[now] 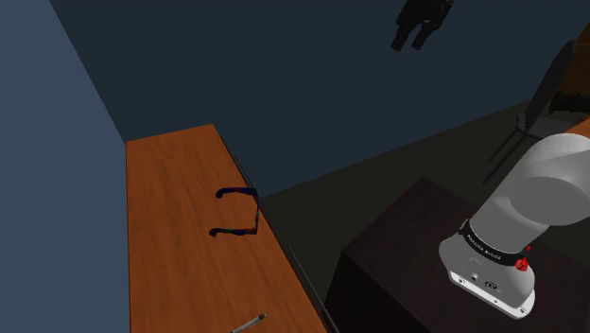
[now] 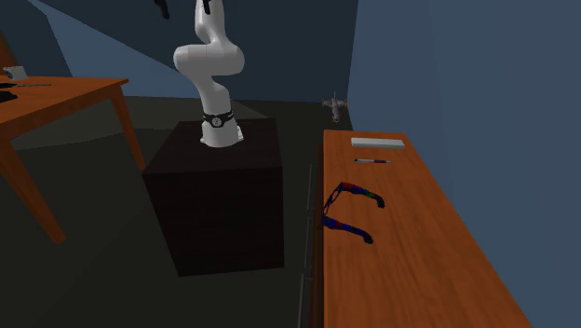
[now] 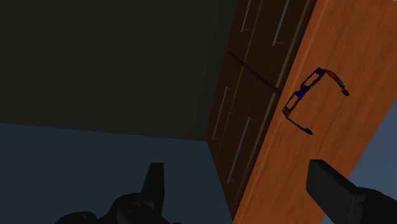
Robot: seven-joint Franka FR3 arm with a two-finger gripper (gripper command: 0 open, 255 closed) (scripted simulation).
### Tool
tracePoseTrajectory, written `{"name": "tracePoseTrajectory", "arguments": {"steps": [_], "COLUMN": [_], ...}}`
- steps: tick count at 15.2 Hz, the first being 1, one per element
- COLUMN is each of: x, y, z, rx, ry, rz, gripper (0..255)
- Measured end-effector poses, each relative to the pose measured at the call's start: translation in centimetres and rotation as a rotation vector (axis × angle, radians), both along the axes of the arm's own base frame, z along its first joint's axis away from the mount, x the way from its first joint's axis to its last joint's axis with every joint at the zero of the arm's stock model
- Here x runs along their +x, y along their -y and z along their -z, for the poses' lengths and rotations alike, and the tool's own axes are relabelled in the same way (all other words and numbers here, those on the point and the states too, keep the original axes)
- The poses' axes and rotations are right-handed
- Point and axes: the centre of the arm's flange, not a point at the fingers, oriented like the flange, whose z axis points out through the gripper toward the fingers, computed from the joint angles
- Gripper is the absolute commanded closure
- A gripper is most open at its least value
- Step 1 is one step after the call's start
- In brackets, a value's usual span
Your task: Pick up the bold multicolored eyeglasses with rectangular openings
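The multicoloured eyeglasses (image 1: 256,213), mostly blue with red and green patches, lie unfolded on the long wooden countertop (image 1: 175,246) close to its edge facing the stand. In the second exterior view the eyeglasses (image 2: 332,205) sit mid-counter (image 2: 410,252), temples pointing toward the wall. My black gripper (image 1: 408,44) hangs high in the air, far above and to the shoulder view's right of them. In the wrist view the gripper (image 3: 235,168) is open with nothing between its fingers; the eyeglasses (image 3: 299,95) lie well beyond the fingertips on the countertop (image 3: 337,140).
A dark pen (image 2: 370,160) and a flat white slab (image 2: 377,143) lie further along the counter; the pen (image 1: 249,324) also lies by the shoulder view's lower edge. Drawer fronts with bar handles (image 3: 245,130) face the dark stand (image 2: 219,186). A wooden table (image 2: 65,93) stands behind.
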Motion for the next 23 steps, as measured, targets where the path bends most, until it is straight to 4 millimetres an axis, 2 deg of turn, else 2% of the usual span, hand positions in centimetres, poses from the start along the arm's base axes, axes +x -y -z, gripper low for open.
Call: {"name": "tracePoseTrajectory", "arguments": {"steps": [2, 5, 7, 15, 23], "x": [0.3, 1.8, 3.2, 7.8, 12.1], "y": [-0.4, -2.6, -3.5, -9.9, -15.5], "z": [0.5, 2.7, 4.7, 12.1, 19.9], "rx": [-0.001, -0.006, -0.010, -0.026, -0.043], "ry": [-0.001, -0.007, -0.012, -0.027, -0.042], "rz": [-0.001, -0.008, -0.013, -0.032, -0.052], "gripper": [0, 0, 0, 0, 0]}}
